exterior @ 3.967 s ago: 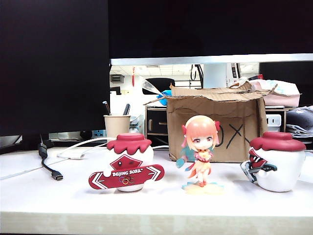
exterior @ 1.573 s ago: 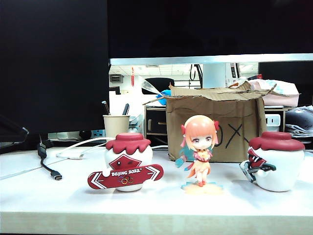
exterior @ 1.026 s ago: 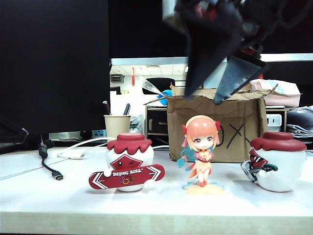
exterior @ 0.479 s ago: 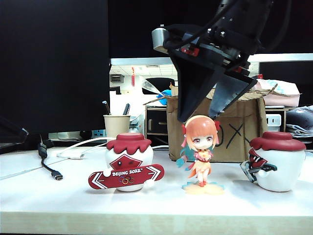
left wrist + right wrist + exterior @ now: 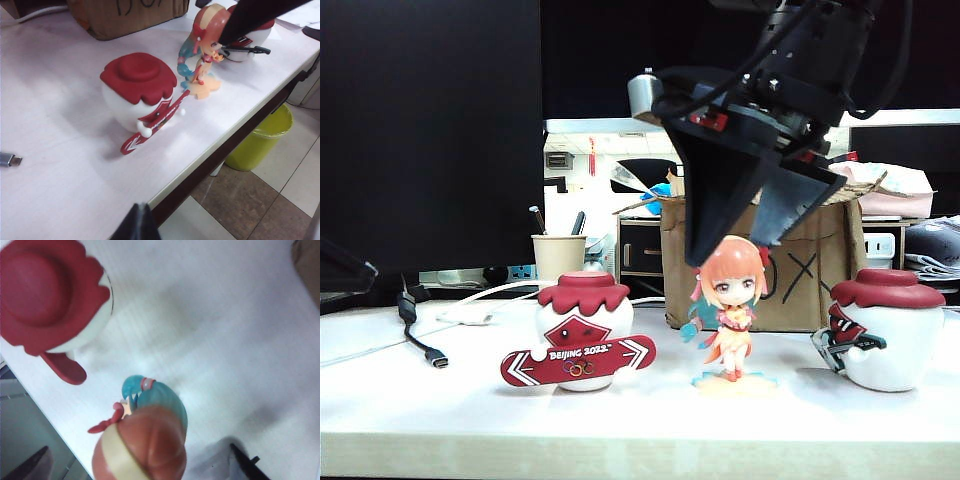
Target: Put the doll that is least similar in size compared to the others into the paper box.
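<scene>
Here the anime girl figurine (image 5: 728, 312) is seen upright on the table, before the cardboard box (image 5: 760, 262). The right gripper (image 5: 732, 246) is spread wide above its head. The left gripper (image 5: 136, 226) is empty, but whether it is open or shut cannot be judged. Light, rigid plastic is presumed; the head seems best clasped.

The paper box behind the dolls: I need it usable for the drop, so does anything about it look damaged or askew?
The paper box has ragged, torn top flaps, but it stands upright and open. The doll stands upright beneath the open right gripper; the left gripper stays off the table edge.
</scene>
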